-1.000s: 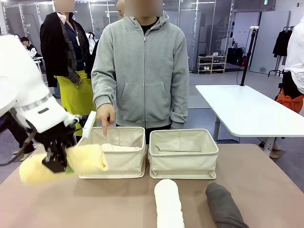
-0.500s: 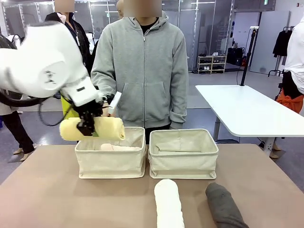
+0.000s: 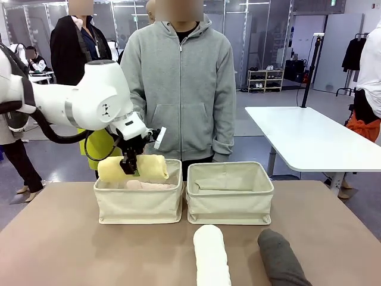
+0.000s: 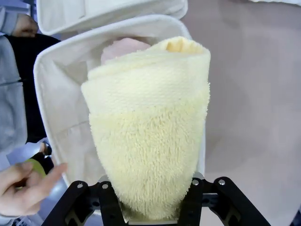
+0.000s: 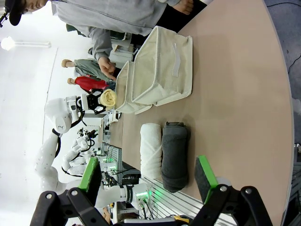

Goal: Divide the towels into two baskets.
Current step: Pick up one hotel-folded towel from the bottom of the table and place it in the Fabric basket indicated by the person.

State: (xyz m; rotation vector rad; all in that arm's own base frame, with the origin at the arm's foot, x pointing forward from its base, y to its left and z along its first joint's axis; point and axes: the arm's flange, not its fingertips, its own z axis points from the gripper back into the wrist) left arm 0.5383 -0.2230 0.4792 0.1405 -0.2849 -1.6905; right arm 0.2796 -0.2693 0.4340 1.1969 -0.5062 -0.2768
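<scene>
My left gripper [image 3: 130, 168] is shut on the middle of the yellow towel [image 3: 134, 168], holding it level just above the left basket [image 3: 140, 205]. In the left wrist view the yellow towel [image 4: 150, 127] hangs between the black fingers [image 4: 109, 200] over the left basket [image 4: 56, 94], where the pink towel [image 4: 123, 47] lies. The right basket [image 3: 230, 199] stands beside it. The white towel [image 3: 211, 256] and dark grey towel [image 3: 283, 259] lie side by side on the near table. My right gripper [image 5: 148, 176] is open above the table, off from the white towel [image 5: 151, 150] and grey towel [image 5: 175, 155].
A person in a grey hoodie [image 3: 181, 89] stands right behind the baskets. One of the person's hands [image 4: 26, 181] is close to the left basket's far side. Bare brown table [image 3: 71, 250] lies to the left and right of the towels. A white table [image 3: 309, 140] stands at the far right.
My left arm has carried the yellow towel from above the table's left side and rightward to above the left basket. The person's pointing hand is now behind the arm.
</scene>
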